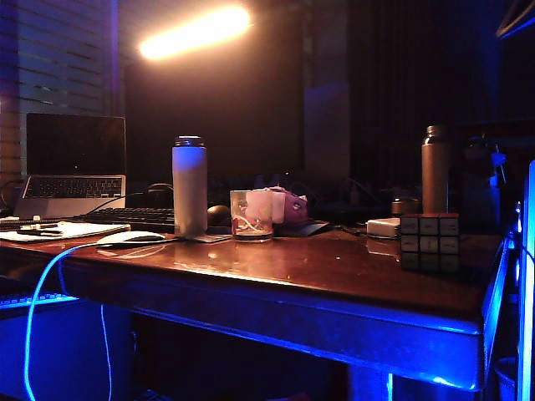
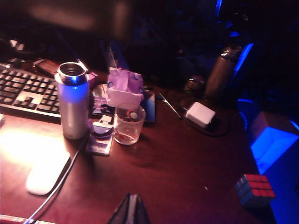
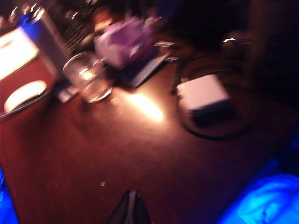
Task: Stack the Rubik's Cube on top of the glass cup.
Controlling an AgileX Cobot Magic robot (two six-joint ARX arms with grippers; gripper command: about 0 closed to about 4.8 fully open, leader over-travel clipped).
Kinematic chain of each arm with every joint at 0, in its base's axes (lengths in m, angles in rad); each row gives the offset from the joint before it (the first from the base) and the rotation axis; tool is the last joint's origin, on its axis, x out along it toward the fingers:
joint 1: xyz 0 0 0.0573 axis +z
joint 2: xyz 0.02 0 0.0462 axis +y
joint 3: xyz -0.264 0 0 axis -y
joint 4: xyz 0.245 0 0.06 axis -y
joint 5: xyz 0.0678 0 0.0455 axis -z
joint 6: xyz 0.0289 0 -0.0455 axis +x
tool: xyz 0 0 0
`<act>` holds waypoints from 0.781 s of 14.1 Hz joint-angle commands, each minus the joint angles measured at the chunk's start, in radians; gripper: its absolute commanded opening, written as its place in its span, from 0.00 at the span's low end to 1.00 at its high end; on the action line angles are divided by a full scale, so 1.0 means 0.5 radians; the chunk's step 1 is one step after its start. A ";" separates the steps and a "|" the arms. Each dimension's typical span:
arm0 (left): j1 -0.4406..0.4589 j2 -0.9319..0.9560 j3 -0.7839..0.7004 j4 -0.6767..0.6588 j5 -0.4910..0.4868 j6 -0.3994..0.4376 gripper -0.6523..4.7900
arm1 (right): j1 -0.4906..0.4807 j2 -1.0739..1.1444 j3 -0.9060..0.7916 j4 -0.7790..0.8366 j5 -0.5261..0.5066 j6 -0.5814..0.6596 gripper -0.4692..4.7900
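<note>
A: How far along is the stacking?

B: Not started, as far as I can judge. The Rubik's Cube (image 1: 429, 234) sits on the table (image 1: 334, 276) near its right edge in the outside view, with nothing on it or around it. The glass cup (image 1: 252, 215) stands well apart from it, toward the middle, just beside the white bottle (image 1: 190, 185) and in front of a pink lumpy thing (image 2: 124, 87). The cup's mouth is bare.

A: And the 2 grippers?

B: Neither shows in the outside view. The left gripper (image 2: 130, 210) hangs above bare table, fingertips pressed together, holding nothing; the cube (image 2: 255, 189) lies off to one side of it. The right gripper (image 3: 131, 207) is also closed and empty, over open table between the cup (image 3: 88, 77) and a white charger block (image 3: 204, 95). That view is blurred.

A: So what's left?

B: Everything: open a gripper, grasp the cube, carry it over, set it on the cup's rim
</note>
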 commanded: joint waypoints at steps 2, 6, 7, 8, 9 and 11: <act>-0.155 0.140 0.010 0.187 0.011 -0.087 0.11 | 0.148 0.266 0.074 -0.187 -0.016 -0.422 0.09; -0.233 0.160 0.011 0.452 -0.024 -0.232 0.11 | 0.215 0.609 0.074 -0.272 -0.002 -0.681 0.34; -0.246 0.160 0.011 0.460 -0.028 -0.241 0.11 | 0.231 0.645 0.074 -0.293 0.028 -0.690 0.88; -0.243 0.164 0.010 0.457 -0.030 -0.240 0.11 | 0.268 0.669 0.074 -0.293 0.079 -0.760 1.00; -0.243 0.164 0.010 0.454 -0.024 -0.240 0.11 | 0.269 0.691 0.074 -0.286 0.108 -0.840 1.00; -0.243 0.164 0.010 0.430 -0.026 -0.240 0.11 | 0.327 0.719 0.074 -0.272 0.109 -0.971 1.00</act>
